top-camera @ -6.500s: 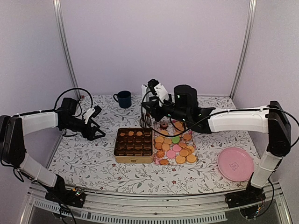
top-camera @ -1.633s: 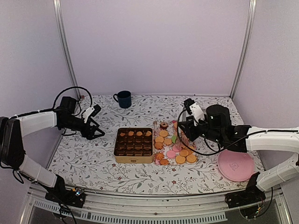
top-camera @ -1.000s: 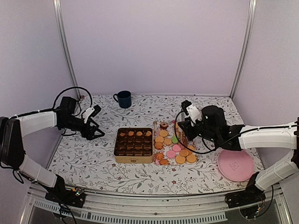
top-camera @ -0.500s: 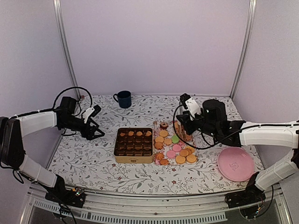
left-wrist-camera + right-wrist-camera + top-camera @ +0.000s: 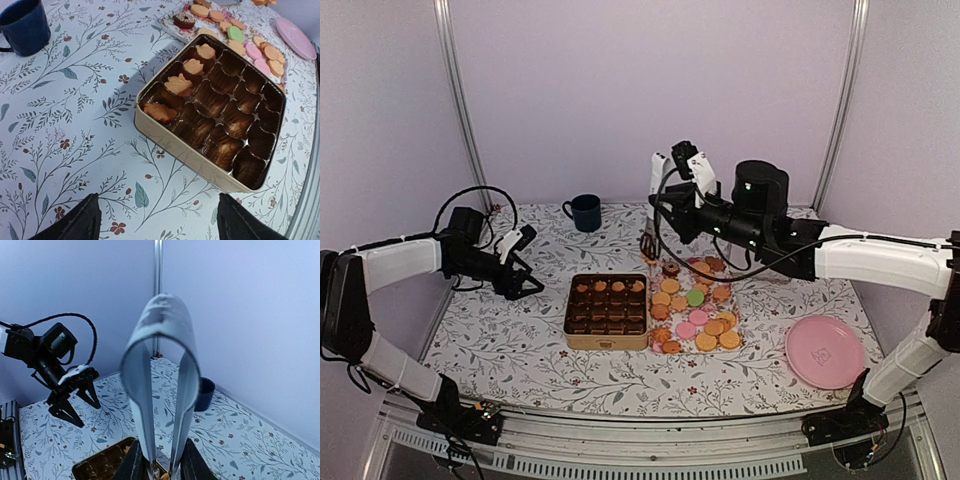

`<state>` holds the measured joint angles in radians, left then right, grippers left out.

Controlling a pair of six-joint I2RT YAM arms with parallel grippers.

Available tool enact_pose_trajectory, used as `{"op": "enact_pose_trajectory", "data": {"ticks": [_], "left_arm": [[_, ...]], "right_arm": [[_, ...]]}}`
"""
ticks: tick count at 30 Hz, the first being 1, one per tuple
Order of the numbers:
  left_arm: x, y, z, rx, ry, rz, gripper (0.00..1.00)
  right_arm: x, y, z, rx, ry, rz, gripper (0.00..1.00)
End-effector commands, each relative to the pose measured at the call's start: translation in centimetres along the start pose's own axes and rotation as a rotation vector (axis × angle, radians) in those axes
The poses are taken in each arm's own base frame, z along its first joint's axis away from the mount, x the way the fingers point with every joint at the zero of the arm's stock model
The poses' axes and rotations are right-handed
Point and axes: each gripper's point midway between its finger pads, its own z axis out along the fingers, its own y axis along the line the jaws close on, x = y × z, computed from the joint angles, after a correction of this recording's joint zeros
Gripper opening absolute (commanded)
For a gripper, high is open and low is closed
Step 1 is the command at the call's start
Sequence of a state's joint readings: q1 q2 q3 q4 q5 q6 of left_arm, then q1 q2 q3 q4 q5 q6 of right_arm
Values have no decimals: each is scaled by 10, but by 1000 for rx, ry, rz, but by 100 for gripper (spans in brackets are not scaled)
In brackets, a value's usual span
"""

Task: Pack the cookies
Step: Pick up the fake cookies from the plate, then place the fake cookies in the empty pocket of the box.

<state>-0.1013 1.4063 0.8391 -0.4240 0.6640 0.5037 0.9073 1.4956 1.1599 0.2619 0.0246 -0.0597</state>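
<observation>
So far, you've got only four cookies (image 5: 177,85) in the tin (image 5: 607,340)'s far row, one more in your tongs, the rest on the clear tray (image 5: 654,270) beside it; your right pincer (image 5: 162,462) is clamped on the tongs (image 5: 162,315) held high, and the left pincer (image 5: 528,262) stands apart.

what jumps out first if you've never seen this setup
The spread of colourful cookies mid-table, just right of a gold tin with four cookies along its far edge. Then the right arm's fingers, clamping metal tongs high off the table.
</observation>
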Motion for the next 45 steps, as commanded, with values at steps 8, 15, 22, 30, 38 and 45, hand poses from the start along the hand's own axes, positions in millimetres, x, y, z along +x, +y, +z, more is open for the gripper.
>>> {"op": "enact_pose_trajectory", "data": {"ticks": [8,15,22,30,38,45], "left_arm": [[-10,0,-8,-9,-31,21,80],[-8,0,-9,-15,-30,28,80],[-5,0,-8,-16,-28,23,80],[-4,0,-8,-19,-24,23,80],[-3,0,-7,-14,-24,19,80],[-5,0,-8,-17,-26,21,80]], "right_arm": [[3,84,104,-297,-41,115,0],[24,95,127,-335,-14,158,0],[46,98,138,-336,15,169,0],[60,97,141,-329,36,158,21],[28,86,124,-286,-21,138,31],[-2,69,86,-222,-66,110,31]]}}
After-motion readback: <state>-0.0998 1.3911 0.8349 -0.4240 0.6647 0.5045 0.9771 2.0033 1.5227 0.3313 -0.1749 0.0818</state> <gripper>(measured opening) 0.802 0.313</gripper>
